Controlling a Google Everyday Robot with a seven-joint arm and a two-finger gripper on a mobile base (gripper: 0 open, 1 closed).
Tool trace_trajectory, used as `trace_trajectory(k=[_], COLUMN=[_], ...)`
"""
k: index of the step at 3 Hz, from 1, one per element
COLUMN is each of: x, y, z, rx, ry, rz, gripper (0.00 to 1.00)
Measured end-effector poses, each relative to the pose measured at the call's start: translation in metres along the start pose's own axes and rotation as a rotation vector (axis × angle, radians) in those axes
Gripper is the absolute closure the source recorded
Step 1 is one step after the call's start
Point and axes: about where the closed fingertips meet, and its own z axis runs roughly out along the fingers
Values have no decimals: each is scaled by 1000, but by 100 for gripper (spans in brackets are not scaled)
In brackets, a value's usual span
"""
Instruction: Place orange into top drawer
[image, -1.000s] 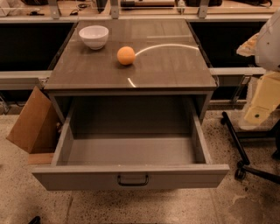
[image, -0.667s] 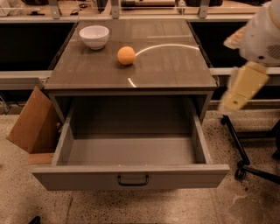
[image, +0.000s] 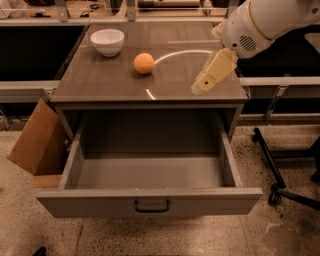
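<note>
Arm: since a second ago we see it swing in from the right edge of the view; the gripper (image: 202, 88) now hangs over the right part of the cabinet top (image: 100, 85).
Gripper state: fully open; it carries no fruit.
Orange (image: 144, 63): unmoved on the cabinet top, near the white bowl (image: 107, 41), well apart from the gripper.
Top drawer (image: 80, 204): pulled out as before, nothing visible inside.
Meaning: we judge the reach has begun; the pick is not yet done.
</note>
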Motion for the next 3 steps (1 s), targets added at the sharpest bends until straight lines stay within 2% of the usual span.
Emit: trace_trajectory(k=[1,2,3], x=[0,-1,-7], y=[0,-6,-28], z=[0,14,51], rx=[0,-6,-26], ry=[0,-29,-108], rz=[0,-8,-6], gripper=[0,0,0])
